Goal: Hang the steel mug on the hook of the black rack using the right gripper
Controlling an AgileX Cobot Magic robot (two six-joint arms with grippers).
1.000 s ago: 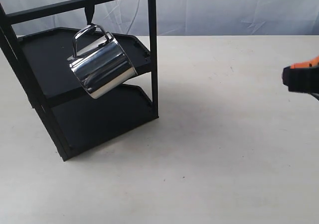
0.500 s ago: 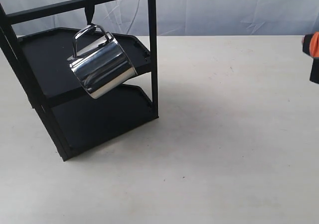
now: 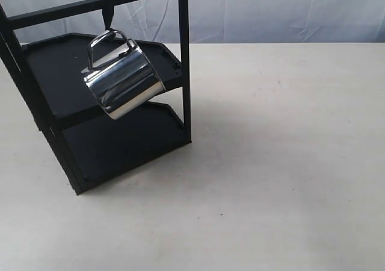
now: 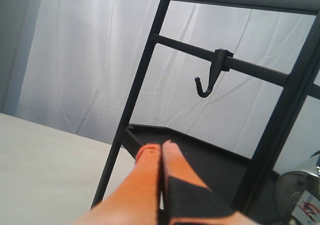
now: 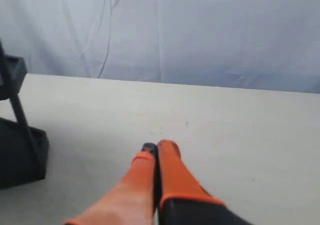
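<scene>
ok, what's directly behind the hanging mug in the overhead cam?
The rack's upper shelf sits behind the mug, with the lower shelf below it. The mug covers part of the upper shelf's front edge, so that stretch can't be seen.

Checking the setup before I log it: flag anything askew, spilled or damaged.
Only the steel mug stands out: it hangs by its handle from the hook on the black rack, tilted with its body angled sideways. That looks normal for a hung mug. Nothing looks spilled or damaged.

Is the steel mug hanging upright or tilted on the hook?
Tilted. The steel mug hangs by its handle from the hook on the black rack, body slanted, touched by no claw.
</scene>
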